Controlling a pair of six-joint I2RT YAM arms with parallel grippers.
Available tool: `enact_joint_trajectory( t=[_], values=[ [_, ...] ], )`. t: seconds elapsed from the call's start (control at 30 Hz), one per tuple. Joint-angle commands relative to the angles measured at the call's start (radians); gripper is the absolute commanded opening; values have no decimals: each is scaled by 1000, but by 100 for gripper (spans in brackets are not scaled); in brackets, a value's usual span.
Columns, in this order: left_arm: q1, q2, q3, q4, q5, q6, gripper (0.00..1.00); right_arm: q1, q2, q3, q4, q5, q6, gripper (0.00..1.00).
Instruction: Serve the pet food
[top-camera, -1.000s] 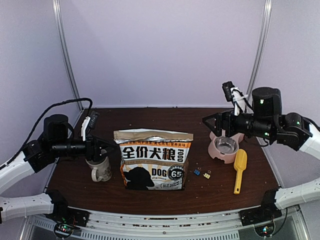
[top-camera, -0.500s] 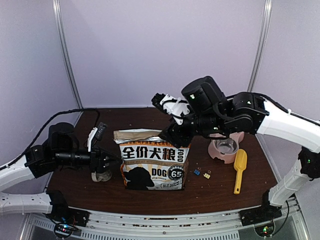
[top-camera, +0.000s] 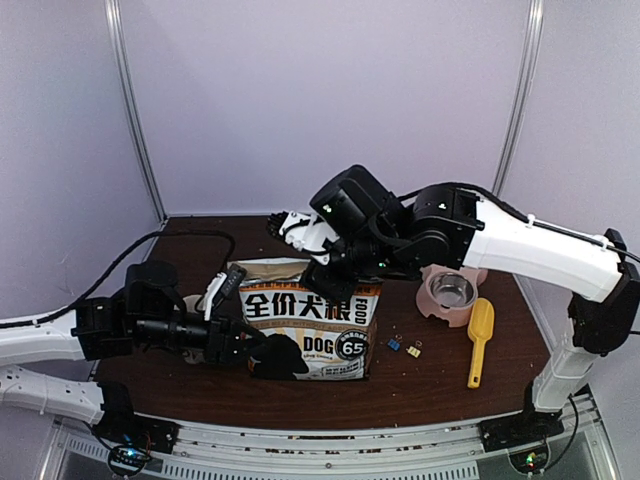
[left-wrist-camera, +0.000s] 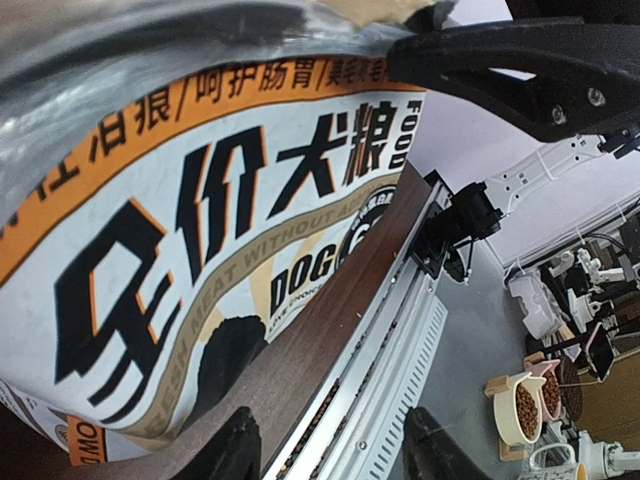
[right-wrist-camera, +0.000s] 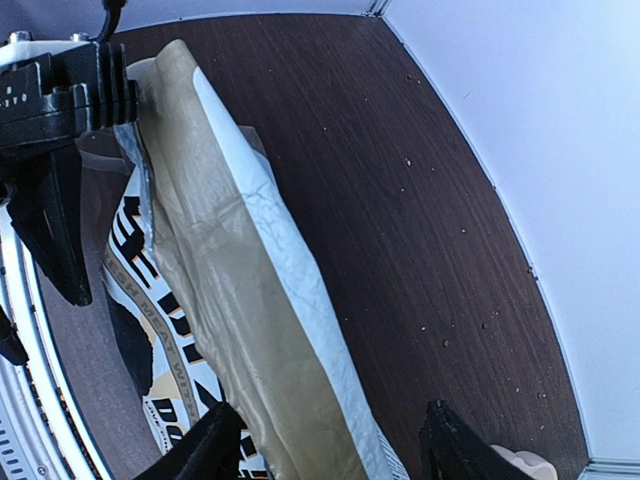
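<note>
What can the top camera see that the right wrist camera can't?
Only the top camera shows the yellow scoop and the small binder clips. Only the right wrist camera looks along the flat top edge of the dog food bag, with the right gripper showing its jaws open on either side of it. Both show that bag and the dark wooden table.

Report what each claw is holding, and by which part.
Nothing is held. The right claw is open over the bag's top edge, not closed on it. The left claw is open near the bag's lower front.
</note>
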Motion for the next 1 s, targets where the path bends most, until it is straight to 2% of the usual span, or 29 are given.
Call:
enact_joint_trajectory(
  t=[0.0,0.23,0.43,0.5,0.67,0.87,0.97],
  values=[
    [-3,29,-15,94,-28,-24,51,9,14,41,-20,79,-25,61],
    [-3,65,-42,87,-130,-60,43,7,14,88,-34,139,14,45],
    [1,123,-51,156,-228,-52,40,-11,23,124,-82,96,55,7],
    [6,157,-37,159,-264,-34,38,-27,23,135,-103,61,78,0],
    [57,211,-16,190,-312,20,35,-72,-7,151,-147,-58,156,0],
    [206,265,3,284,-250,123,34,-100,-32,145,-197,-100,250,0],
    [266,313,66,309,-216,200,35,-102,-39,130,-194,-161,315,0]
  ],
)
